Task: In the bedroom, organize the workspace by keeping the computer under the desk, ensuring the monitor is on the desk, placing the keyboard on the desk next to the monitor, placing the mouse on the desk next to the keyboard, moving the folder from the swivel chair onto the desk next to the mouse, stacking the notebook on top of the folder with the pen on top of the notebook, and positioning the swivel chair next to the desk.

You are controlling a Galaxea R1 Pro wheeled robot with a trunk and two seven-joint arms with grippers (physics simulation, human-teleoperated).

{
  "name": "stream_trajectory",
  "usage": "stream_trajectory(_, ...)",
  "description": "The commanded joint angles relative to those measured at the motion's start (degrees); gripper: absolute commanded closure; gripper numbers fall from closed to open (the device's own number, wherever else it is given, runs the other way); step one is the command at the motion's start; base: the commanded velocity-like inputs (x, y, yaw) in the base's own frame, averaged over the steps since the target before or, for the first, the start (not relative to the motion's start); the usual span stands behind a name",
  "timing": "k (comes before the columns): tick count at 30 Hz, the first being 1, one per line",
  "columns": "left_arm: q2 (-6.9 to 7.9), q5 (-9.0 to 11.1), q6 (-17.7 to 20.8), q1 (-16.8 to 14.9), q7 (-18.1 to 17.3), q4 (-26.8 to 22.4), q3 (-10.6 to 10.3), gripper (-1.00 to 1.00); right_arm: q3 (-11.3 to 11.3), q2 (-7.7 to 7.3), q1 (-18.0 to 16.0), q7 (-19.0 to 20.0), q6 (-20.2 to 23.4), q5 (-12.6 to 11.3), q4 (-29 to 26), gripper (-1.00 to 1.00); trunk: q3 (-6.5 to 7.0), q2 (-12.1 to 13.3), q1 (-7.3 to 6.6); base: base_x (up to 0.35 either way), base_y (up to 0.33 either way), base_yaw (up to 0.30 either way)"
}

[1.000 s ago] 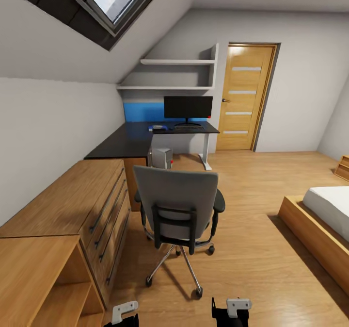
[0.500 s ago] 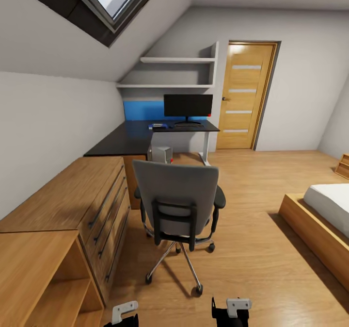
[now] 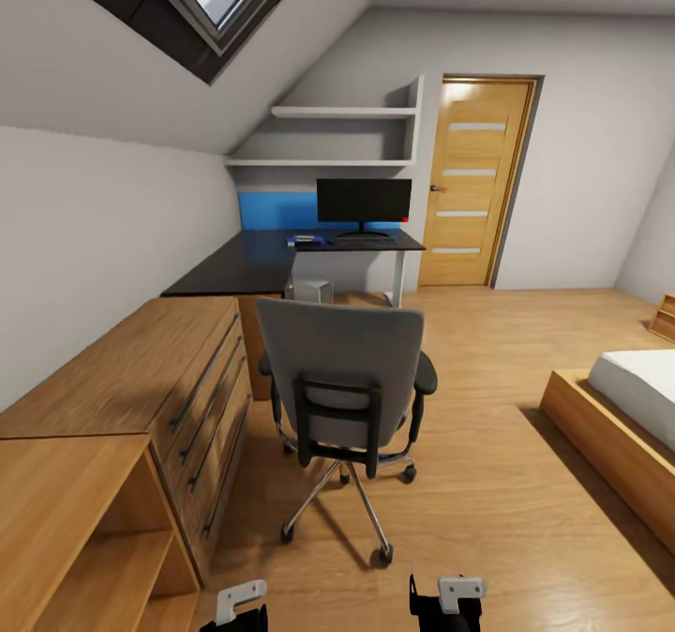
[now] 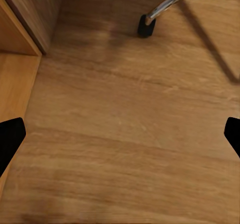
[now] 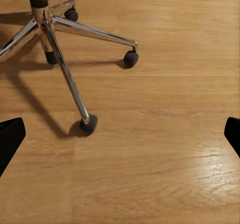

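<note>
Both your left gripper (image 4: 120, 134) and right gripper (image 5: 120, 134) hang wide open and empty above the wooden floor (image 3: 487, 482). The swivel chair (image 3: 342, 383) stands before you, well short of the desk (image 3: 253, 266), where the monitor (image 3: 364, 203) sits at the far edge.

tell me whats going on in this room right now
The robot faces the back of a grey padded swivel chair standing on the wooden floor, holding nothing. Its left pincer and right pincer both hang open over bare floor near the chair's chrome base. Further off, the wide black monitor stands on the glossy black desk, with the white computer tower underneath.
</note>
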Motion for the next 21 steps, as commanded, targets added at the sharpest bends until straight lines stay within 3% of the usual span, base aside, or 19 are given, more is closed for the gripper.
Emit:
stream_trajectory(1, -0.04, -0.6, -0.2, 0.0, 0.1, 0.0, 0.3, -1.0, 0.2, 0.01, 0.0, -0.6, 0.0, 0.5, 0.0, -1.0, -0.24, -0.4, 0.22, 0.0, 0.0, 0.0)
stream_trajectory(6, -0.03, -0.6, -1.9, 0.0, 0.2, -0.1, 0.3, -1.0, 0.2, 0.01, 0.0, -0.6, 0.0, 0.5, 0.0, -1.0, -1.14, -2.4, 1.32, 0.0, 0.0, 0.0)
stream_trajectory(12, -0.03, -0.5, -7.1, 0.0, 0.1, -0.1, 0.4, -1.0, 0.2, 0.01, 0.0, -0.6, 0.0, 0.5, 0.0, -1.0, -2.22, -4.9, 2.63, 0.0, 0.0, 0.0)
stream_trajectory(21, -0.03, -0.7, -8.2, 0.0, 0.2, 0.1, 0.4, -1.0, 0.2, 0.01, 0.0, -0.6, 0.0, 0.6, 0.0, -1.0, -3.83, -8.5, 4.61, 0.0, 0.0, 0.0)
